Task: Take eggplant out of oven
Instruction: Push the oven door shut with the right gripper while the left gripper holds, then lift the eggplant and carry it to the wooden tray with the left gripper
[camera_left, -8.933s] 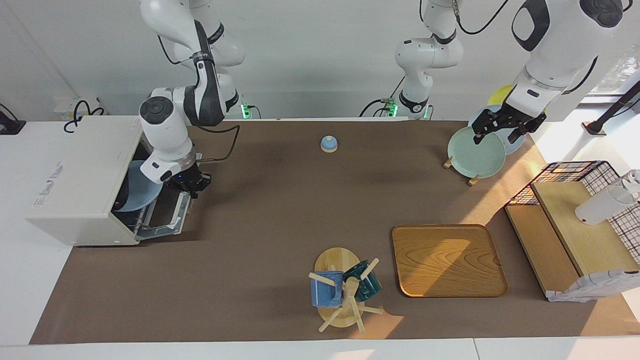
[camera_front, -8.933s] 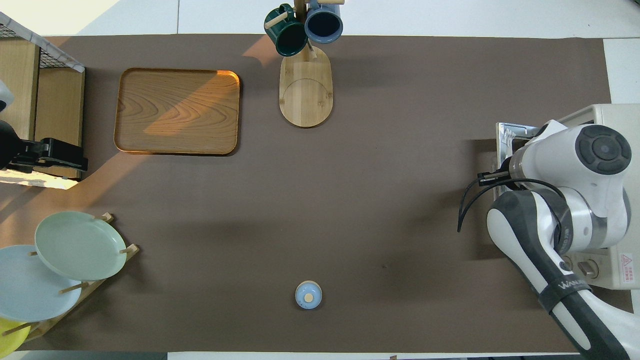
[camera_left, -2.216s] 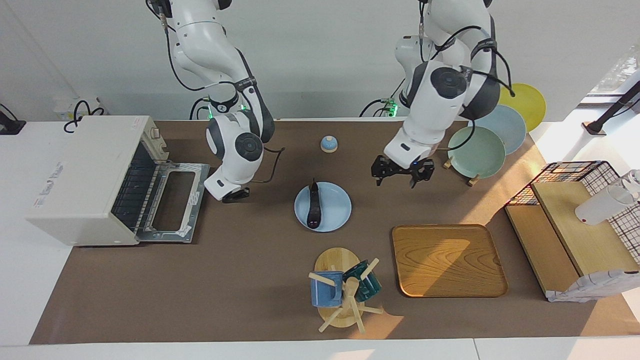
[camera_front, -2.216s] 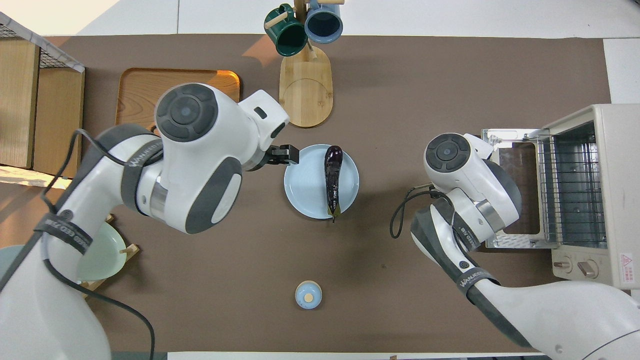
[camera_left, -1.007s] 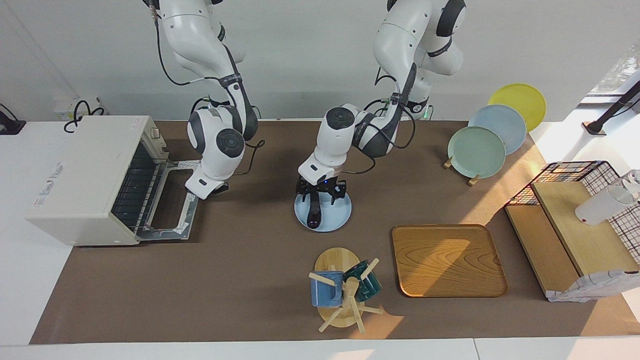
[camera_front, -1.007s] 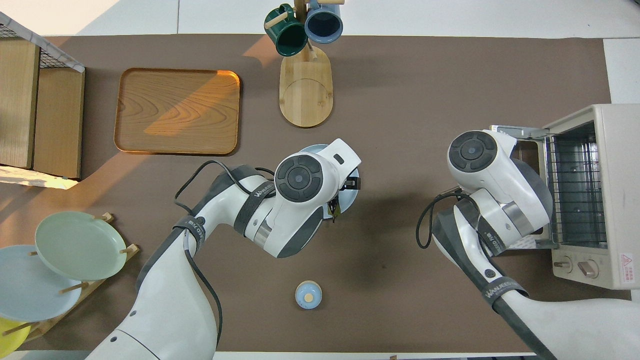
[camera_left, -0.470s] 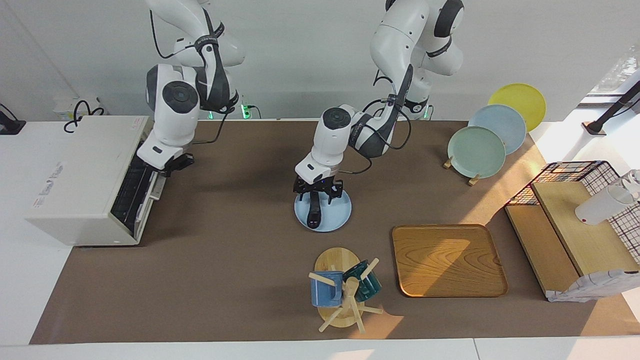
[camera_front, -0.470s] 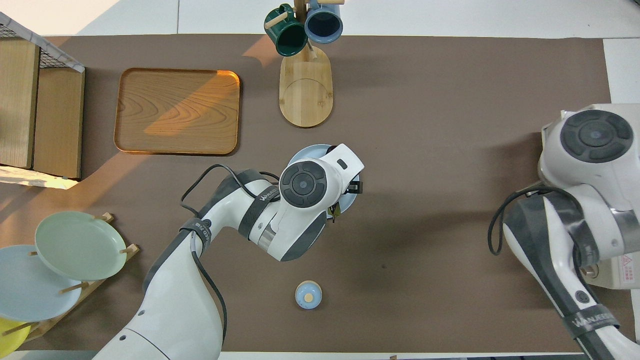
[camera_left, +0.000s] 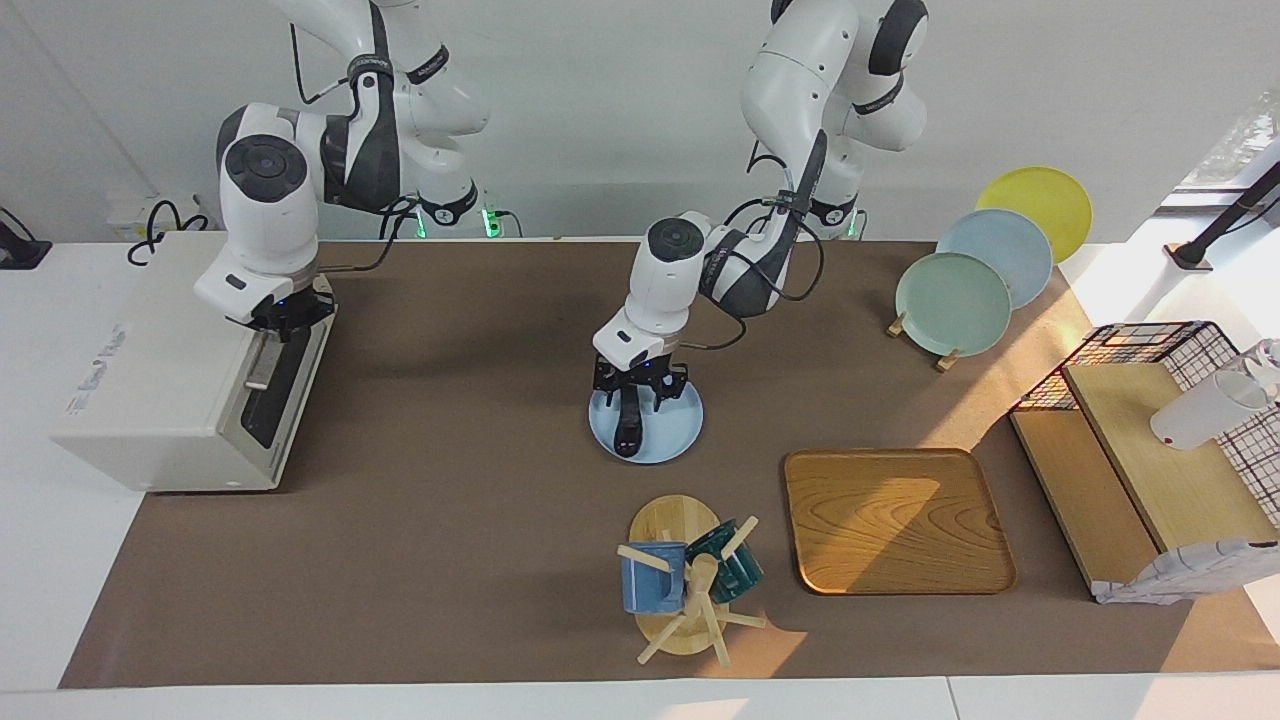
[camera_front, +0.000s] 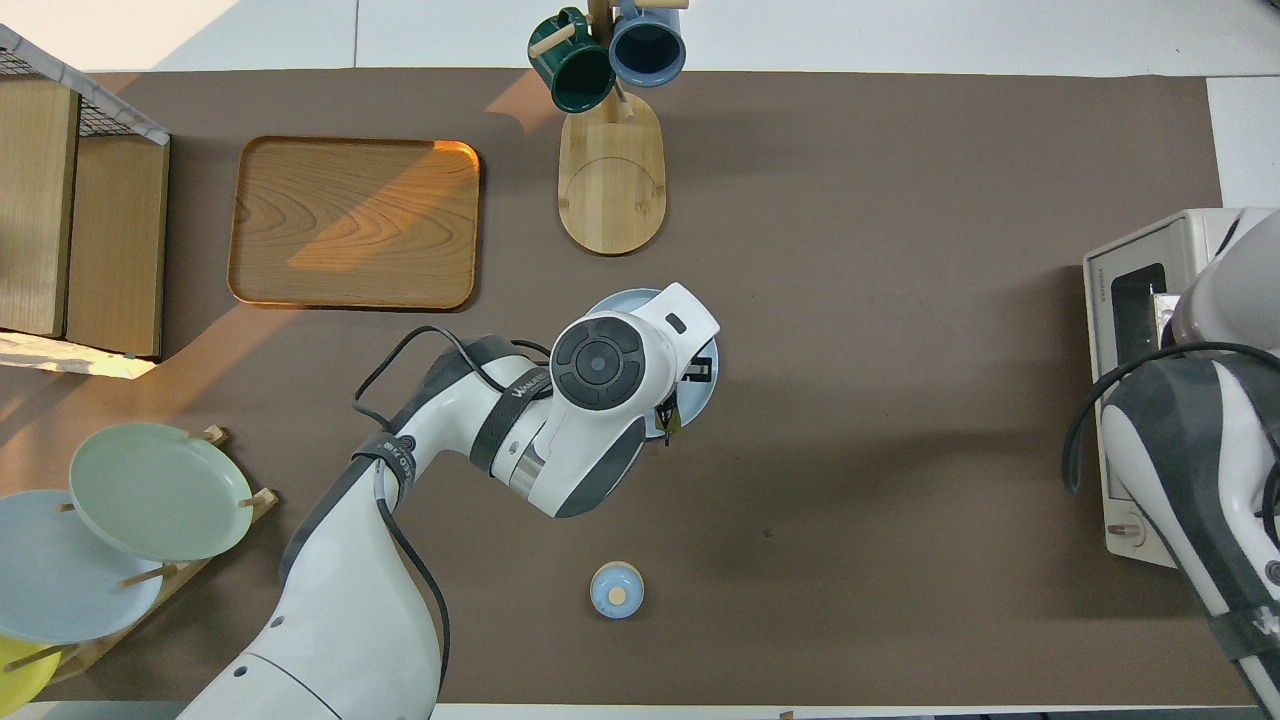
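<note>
At the middle of the facing frame, your left gripper (camera_left: 640, 385) is down on the eggplant (camera_left: 626, 432), set across its upper half. Whether it has pinched the skin or merely straddles it you cannot tell from either view, since the wrist covers that spot from overhead. What matters for your next move is the axis. The eggplant lies lengthwise up and down the frame on the blue plate (camera_left: 682, 428), with its stem end nearer the robots and under the gripper, and its blunt end pointing away from them toward the lower rim. The gripper crosses that axis squarely, so a grasp here looks well aligned. It sits toward the stem end rather than mid-length, though, so I would expect the heavy end to droop if you lift. The left arm is plainly the nearer one. The eggplant is already out of the oven (camera_left: 150, 370), which stands well apart at the frame's edge, at the right arm's end of the table. Your right gripper (camera_left: 285, 322) is over there, fingertips clenched together on nothing visible, at the upper edge of the raised door.
</note>
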